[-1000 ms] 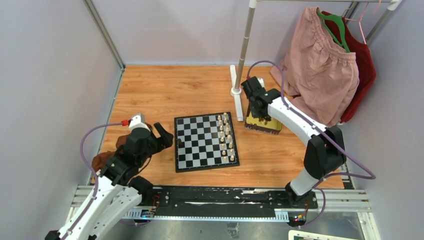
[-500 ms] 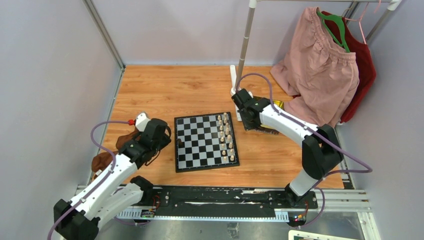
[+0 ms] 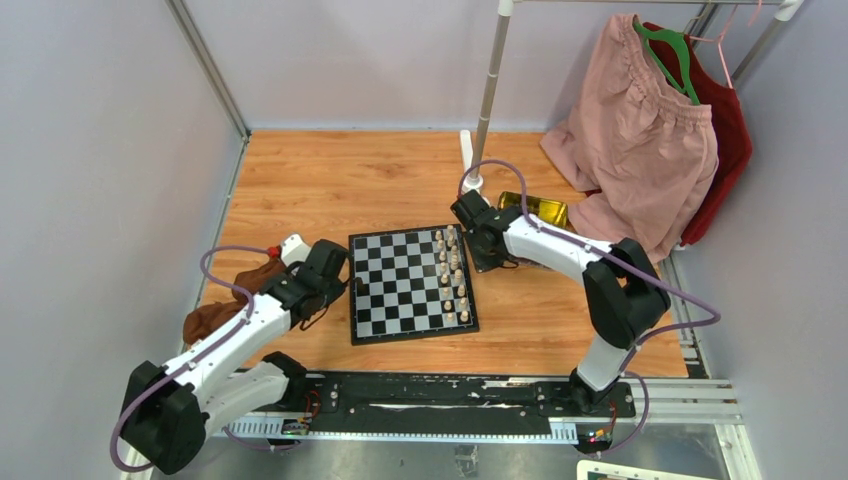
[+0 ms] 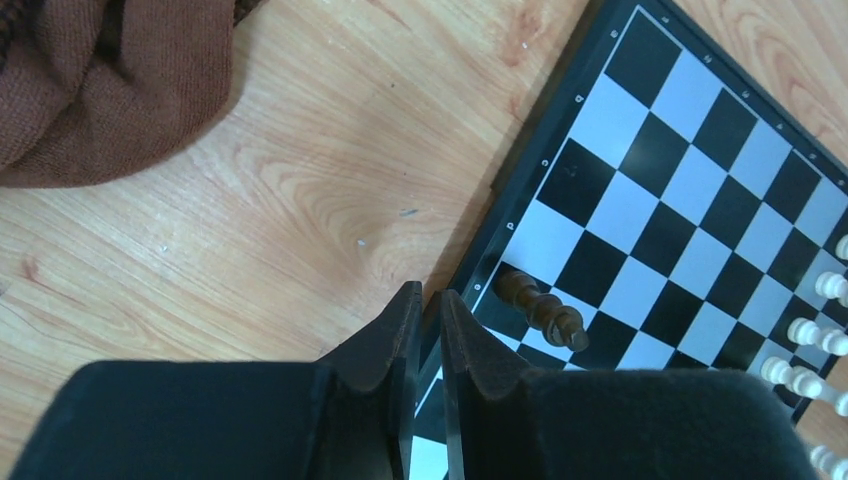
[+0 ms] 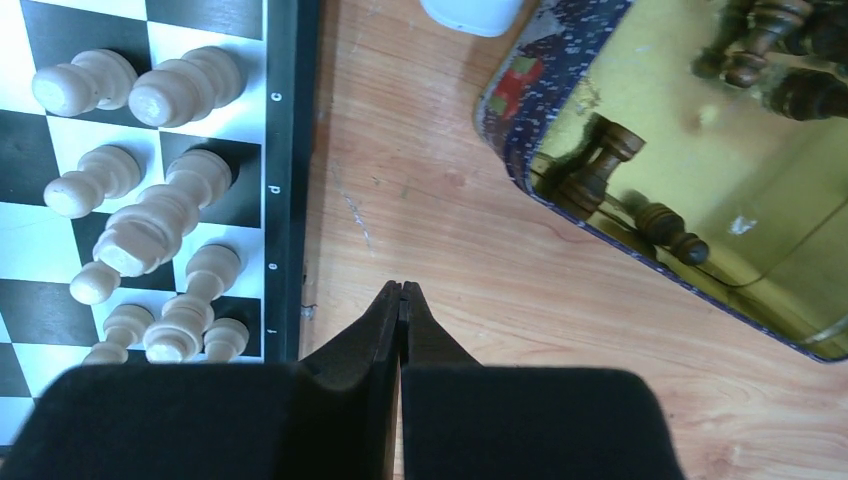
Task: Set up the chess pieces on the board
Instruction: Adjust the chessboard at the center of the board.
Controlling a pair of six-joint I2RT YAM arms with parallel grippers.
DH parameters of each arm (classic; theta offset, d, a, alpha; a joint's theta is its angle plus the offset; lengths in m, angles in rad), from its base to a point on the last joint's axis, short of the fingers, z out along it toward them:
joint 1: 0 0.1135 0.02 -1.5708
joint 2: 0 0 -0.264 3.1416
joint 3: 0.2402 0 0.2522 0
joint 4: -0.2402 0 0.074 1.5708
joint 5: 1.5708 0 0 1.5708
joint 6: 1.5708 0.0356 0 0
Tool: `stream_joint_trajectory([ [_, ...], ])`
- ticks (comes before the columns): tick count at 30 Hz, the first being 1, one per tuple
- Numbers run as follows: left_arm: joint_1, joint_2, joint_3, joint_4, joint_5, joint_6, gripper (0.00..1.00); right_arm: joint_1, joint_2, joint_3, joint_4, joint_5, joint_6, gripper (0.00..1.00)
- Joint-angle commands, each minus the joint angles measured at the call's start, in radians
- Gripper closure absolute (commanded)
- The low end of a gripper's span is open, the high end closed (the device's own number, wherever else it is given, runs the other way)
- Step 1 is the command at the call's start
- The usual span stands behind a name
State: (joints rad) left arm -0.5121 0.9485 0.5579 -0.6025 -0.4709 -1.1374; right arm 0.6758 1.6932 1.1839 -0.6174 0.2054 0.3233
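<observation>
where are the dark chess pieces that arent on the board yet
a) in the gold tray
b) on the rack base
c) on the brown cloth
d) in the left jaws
a: the right wrist view shows dark chess pieces lying in the gold tray, beside the board.

Cream chess pieces (image 3: 452, 277) fill the board's (image 3: 395, 325) right columns; one dark piece (image 4: 540, 309) stands opposite

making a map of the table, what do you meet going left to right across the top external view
brown cloth → left hand → board → cream chess pieces → right hand → gold tray → pink garment
</observation>
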Motion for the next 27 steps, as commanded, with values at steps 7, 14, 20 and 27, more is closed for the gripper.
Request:
stream_joint_trajectory([
  [7, 0.010, 0.045, -0.070, 0.077, 0.013, -0.054, 0.83, 0.040, 0.043, -0.051, 0.061, -0.055, 0.041, 1.00],
  [14, 0.032, 0.097, -0.105, 0.147, 0.061, -0.049, 0.85, 0.041, 0.066, -0.068, 0.090, -0.081, 0.055, 1.00],
  [20, 0.051, 0.124, -0.115, 0.206, 0.086, -0.032, 0.85, 0.050, 0.082, -0.069, 0.104, -0.118, 0.065, 1.00],
  [27, 0.068, 0.167, -0.117, 0.284, 0.127, -0.027, 0.85, 0.052, 0.098, -0.054, 0.113, -0.155, 0.066, 1.00],
])
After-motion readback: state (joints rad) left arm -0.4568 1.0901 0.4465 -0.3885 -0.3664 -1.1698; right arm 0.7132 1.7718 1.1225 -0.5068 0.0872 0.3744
